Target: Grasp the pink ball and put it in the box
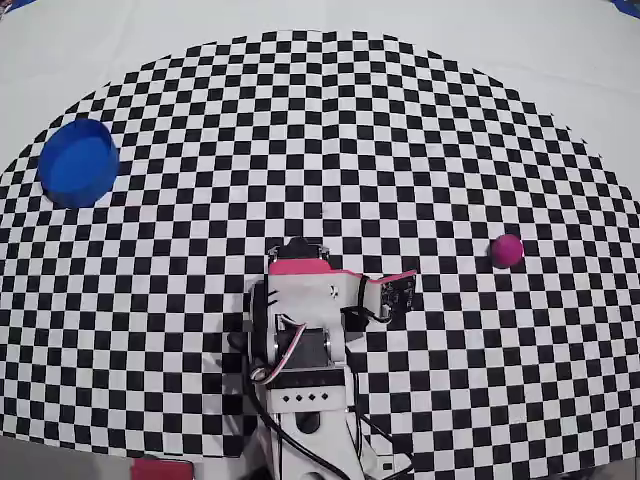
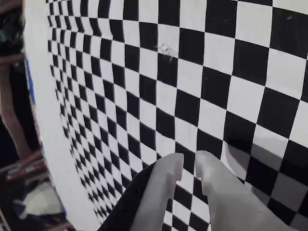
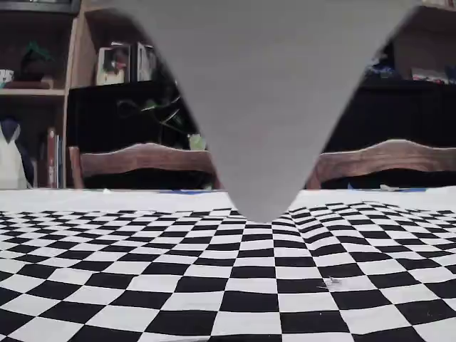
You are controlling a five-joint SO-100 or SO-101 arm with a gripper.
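While the pink ball (image 1: 507,250) rests far right of the box (image 1: 78,162) overhead, the pincer (image 2: 189,166) hangs nearly closed, empty.

In the fixed view, the middle of the scene is hidden by a blurred grey wedge (image 3: 260,100) hanging from the top edge; what it is cannot be told. The pink ball and the box are not shown there or in the wrist view. In the wrist view, the gripper (image 2: 188,166) is cut off by the bottom edge, only 2 pale fingertips (image 2: 166,185) being seen, nearly touching. In the overhead view, the arm's base (image 1: 310,440) is cut off at the bottom edge of the checkered mat (image 1: 150,350).
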